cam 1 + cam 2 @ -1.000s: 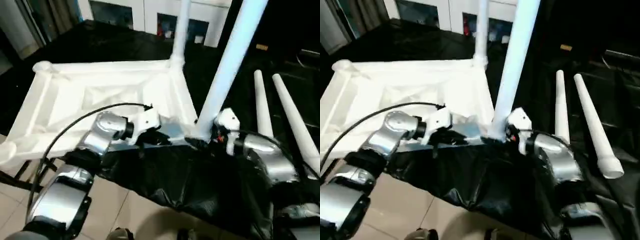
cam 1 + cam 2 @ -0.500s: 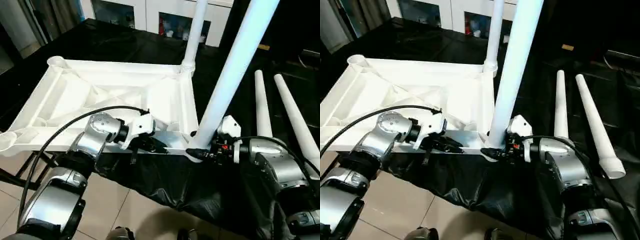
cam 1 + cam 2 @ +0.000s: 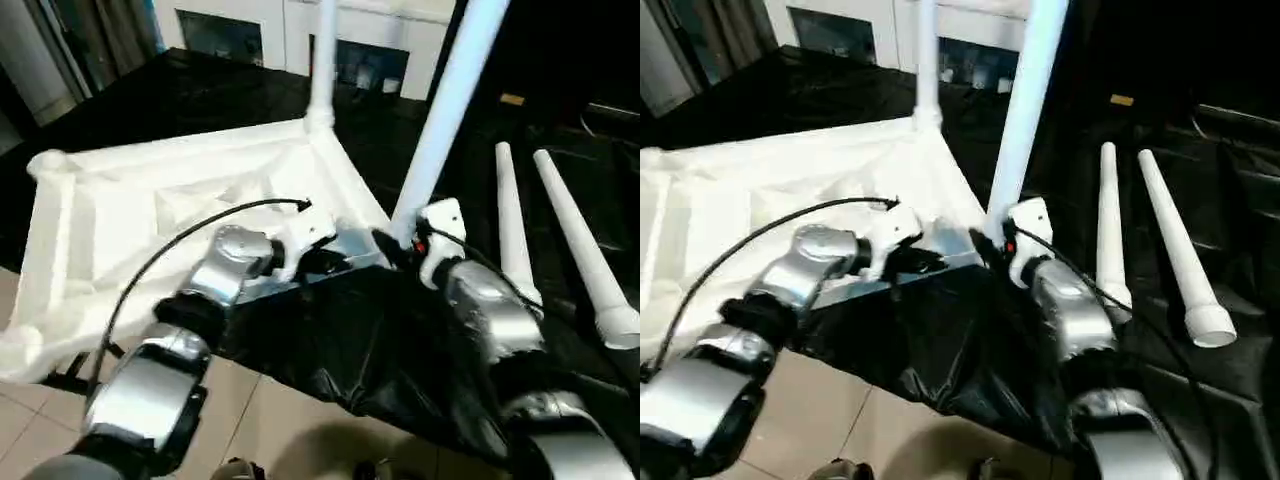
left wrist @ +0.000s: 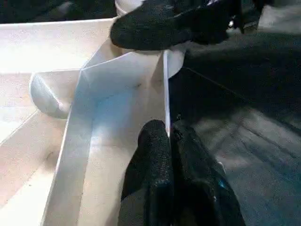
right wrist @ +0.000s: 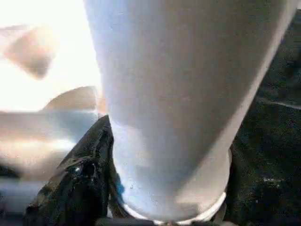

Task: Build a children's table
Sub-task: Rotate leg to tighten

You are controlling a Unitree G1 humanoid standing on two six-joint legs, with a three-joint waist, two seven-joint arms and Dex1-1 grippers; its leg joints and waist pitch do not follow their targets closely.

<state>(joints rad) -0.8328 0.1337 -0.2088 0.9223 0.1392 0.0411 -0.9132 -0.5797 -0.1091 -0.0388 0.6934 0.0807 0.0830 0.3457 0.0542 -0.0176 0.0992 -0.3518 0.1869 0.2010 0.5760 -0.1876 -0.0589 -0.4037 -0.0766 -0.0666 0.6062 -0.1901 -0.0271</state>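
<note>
The table top (image 3: 180, 200) lies upside down, ribbed underside up, on a black-draped surface (image 3: 380, 340), its near edge at the drape's front. One leg (image 3: 322, 60) is stood in the far corner socket, and a second leg (image 3: 445, 110) is stood upright at the near right corner. Two spare legs (image 3: 575, 240) are laid side by side on the cloth, well apart from the top.

The second leg's base is gripped by the right gripper (image 5: 155, 207): in the right wrist view a black finger (image 5: 80, 183) is pressed against the tube just above its ridged collar, so the jaws are held partly apart around it. The near rim wall of the top is pinched by the left gripper (image 4: 167, 141), whose jaws are closed almost together on the thin wall.

The step in hand is judged to be seating this leg in its socket. It would be done well if the leg were kept plumb over the socket, pressed or turned straight down, and the top steadied by the left grip so that it is not dragged across the drape.

The socket itself is hidden behind the right wrist and the leg's base, so how deep the collar sits cannot be told. Both standing legs are cut off at the picture's top edge. The right gripper's second finger cannot be made out
</note>
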